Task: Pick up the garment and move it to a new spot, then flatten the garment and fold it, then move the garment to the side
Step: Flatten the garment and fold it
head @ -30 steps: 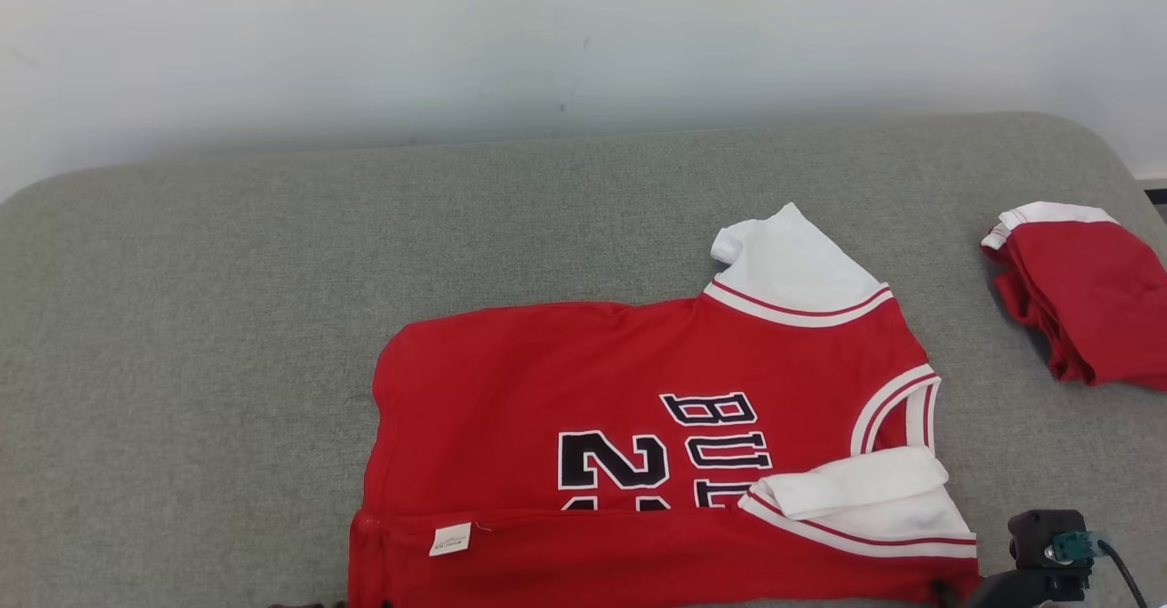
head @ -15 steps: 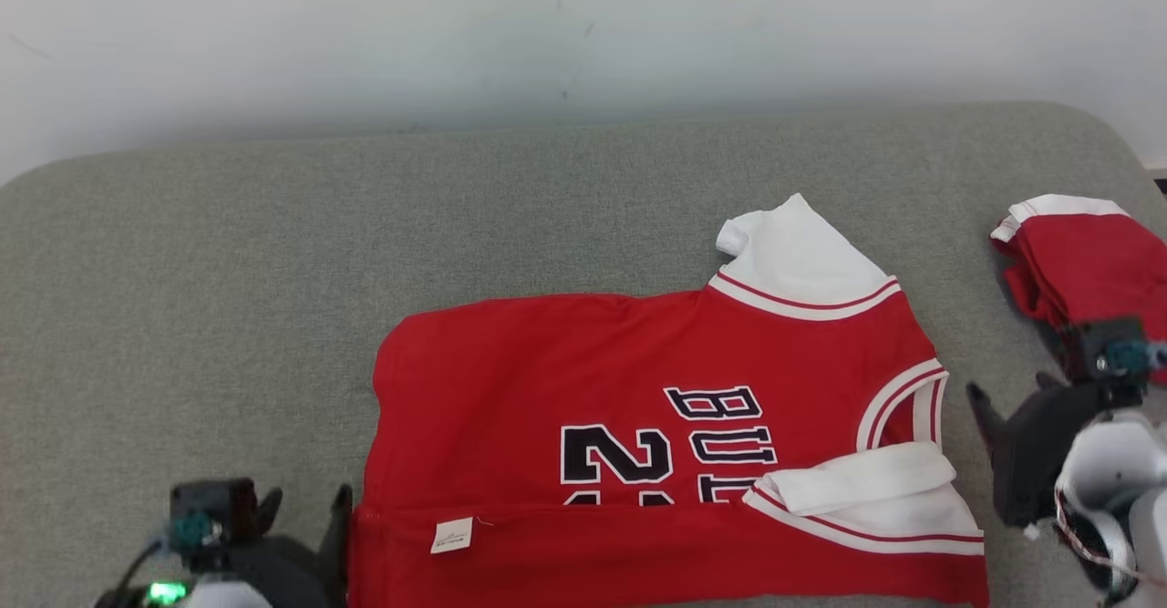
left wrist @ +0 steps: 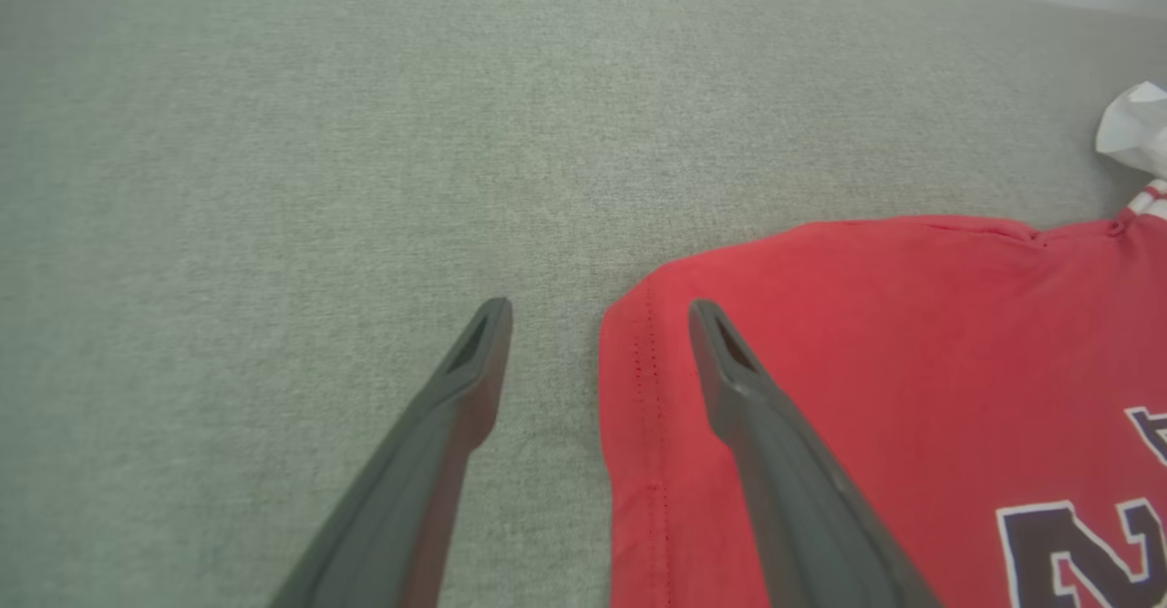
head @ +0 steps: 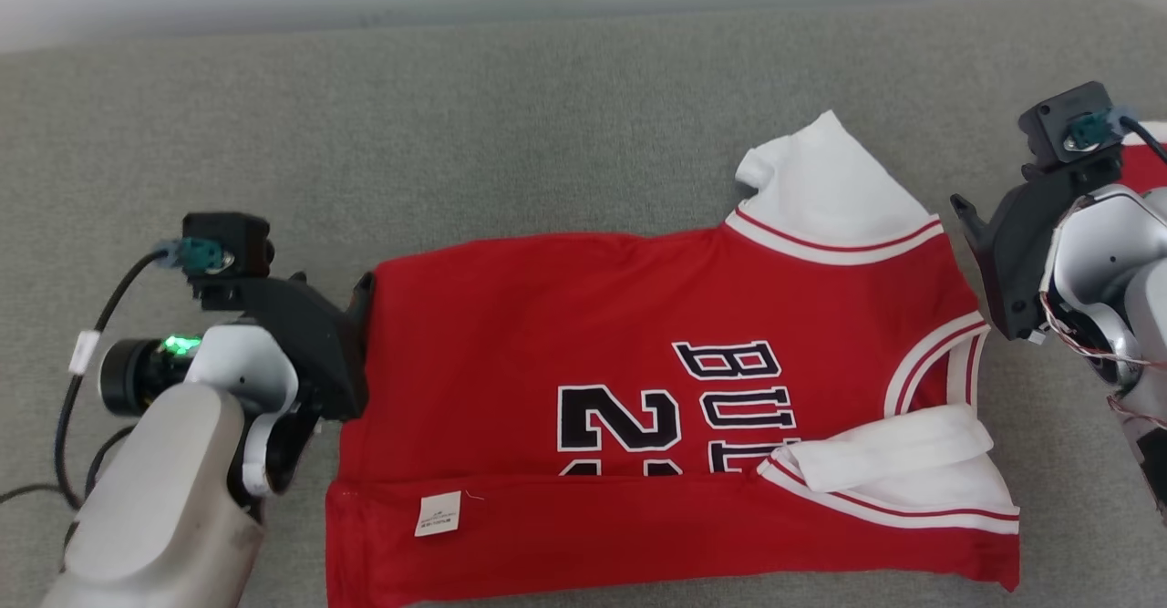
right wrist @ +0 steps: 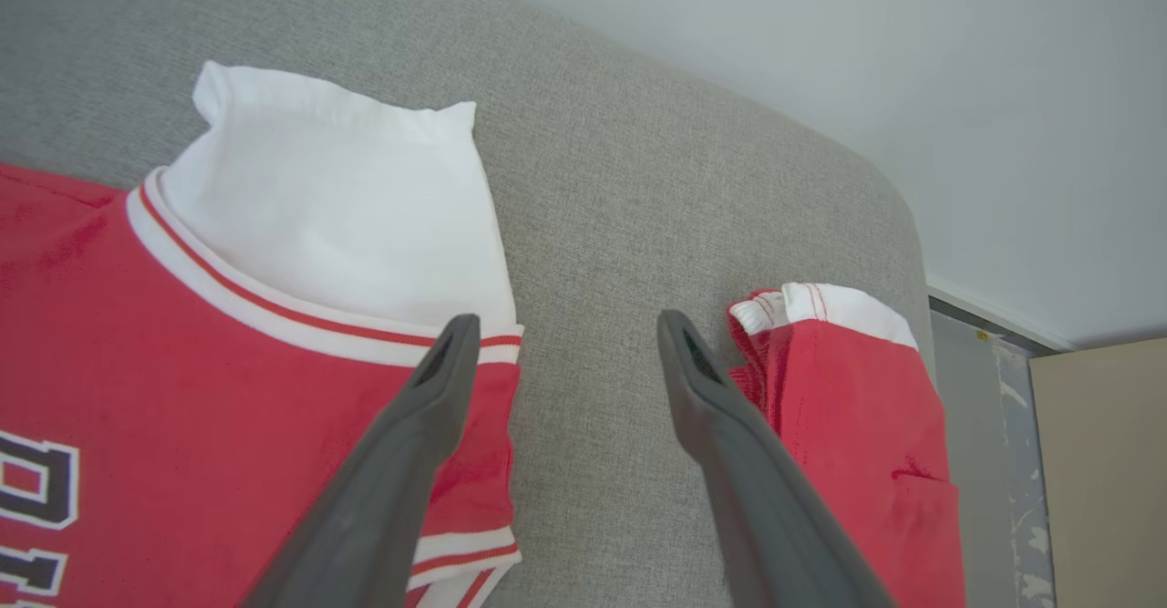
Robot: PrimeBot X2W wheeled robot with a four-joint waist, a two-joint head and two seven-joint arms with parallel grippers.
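Note:
The garment (head: pixel 583 334) is a red jersey with white sleeves and black lettering, lying flat on the grey cushion (head: pixel 547 116). Its near edge is folded up, showing a white label. My left gripper (head: pixel 330 291) is open at the jersey's left edge. In the left wrist view that gripper (left wrist: pixel 597 316) straddles the hem corner of the jersey (left wrist: pixel 866 362), one finger over cloth and one over cushion. My right gripper (head: pixel 968 216) is open beside the right shoulder. In the right wrist view it (right wrist: pixel 565 330) has one finger over the jersey's shoulder (right wrist: pixel 182 362) and bare cushion between the tips.
A second red-and-white folded piece (right wrist: pixel 848 426) lies close to the right gripper, partly hidden behind it (head: pixel 1144 157) in the head view. The cushion's rounded end (right wrist: pixel 875 216) drops to the floor by a beige panel (right wrist: pixel 1103 462). A black cable (head: pixel 82 334) hangs from my left wrist.
The head camera has tilted down. Both arms have come up from the bottom edge to the jersey's left and right sides. The jersey lies as before.

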